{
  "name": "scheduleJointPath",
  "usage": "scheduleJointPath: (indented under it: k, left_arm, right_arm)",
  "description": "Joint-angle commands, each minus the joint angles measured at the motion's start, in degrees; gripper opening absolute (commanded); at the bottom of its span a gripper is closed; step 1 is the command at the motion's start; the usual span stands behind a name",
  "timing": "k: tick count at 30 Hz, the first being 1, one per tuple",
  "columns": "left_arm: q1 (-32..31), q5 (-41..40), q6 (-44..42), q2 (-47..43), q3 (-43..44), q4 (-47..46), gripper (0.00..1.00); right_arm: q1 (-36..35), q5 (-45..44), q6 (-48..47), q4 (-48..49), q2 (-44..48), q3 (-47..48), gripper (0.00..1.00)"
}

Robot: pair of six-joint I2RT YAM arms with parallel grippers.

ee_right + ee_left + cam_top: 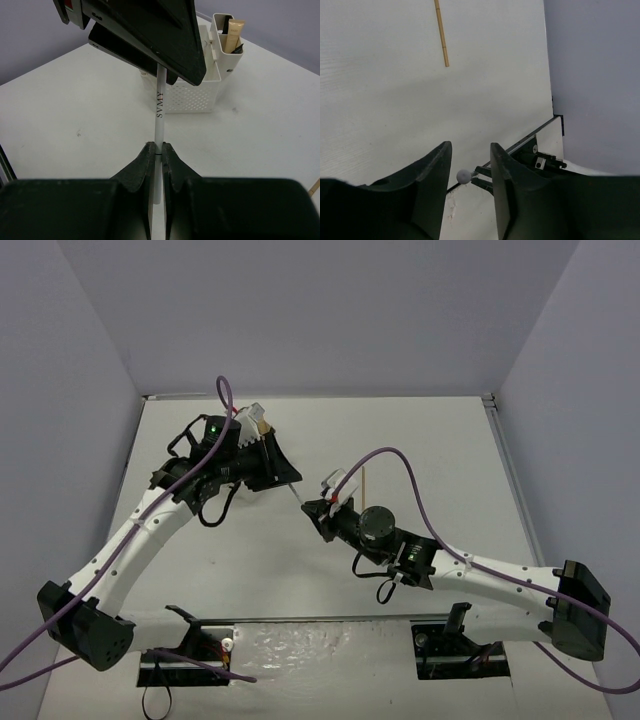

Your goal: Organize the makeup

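Observation:
My right gripper [156, 146] is shut on a thin white makeup pencil [159, 112] printed with black letters and holds it above the table. The pencil's far end reaches between the fingers of my left gripper [470, 150], which stand apart and do not press it; its round tip [464, 175] shows in the gap. In the top view the two grippers meet mid-table, left [288, 480] and right [313, 508], with the pencil [299, 496] between them. A tan stick [366, 485] lies on the table just right of them and also shows in the left wrist view [441, 35].
A white perforated organizer box [200, 92] stands behind my left gripper, with a tan tube [234, 36] upright in a back compartment. In the top view it [257, 418] sits at the back left. Grey walls close the table's back and sides.

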State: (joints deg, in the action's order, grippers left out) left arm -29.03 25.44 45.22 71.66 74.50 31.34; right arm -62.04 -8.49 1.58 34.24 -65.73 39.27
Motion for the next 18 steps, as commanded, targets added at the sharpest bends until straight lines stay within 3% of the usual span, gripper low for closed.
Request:
scheduleJointPath:
  k: [1, 7, 10, 14, 18]
  left_arm:
    - [-1.1, -1.0, 1.7, -0.6, 3.9, -4.8, 0.26]
    - [-2.0, -3.3, 1.3, -0.6, 4.0, -4.6, 0.01]
    - [-2.4, -4.9, 0.2, -0.9, 4.0, -4.2, 0.0]
    - [-2.4, -7.5, -2.2, -1.6, 3.7, -4.1, 0.0]
    - [-2.3, -15.6, -7.3, -1.9, 4.8, -1.6, 0.0]
  right_arm:
    - [-0.6, 0.7, -0.6, 6.2, 1.8, -0.1, 0.0]
    - [-0.6, -0.3, -0.4, 5.8, 1.9, -0.3, 0.03]
    - [-0.6, -1.1, -0.2, 5.3, 2.1, -0.1, 0.14]
    - [-0.5, -3.4, 0.4, 3.4, 2.2, 0.6, 0.57]
    - [-0.5, -7.7, 2.1, 0.6, 2.5, 1.2, 0.85]
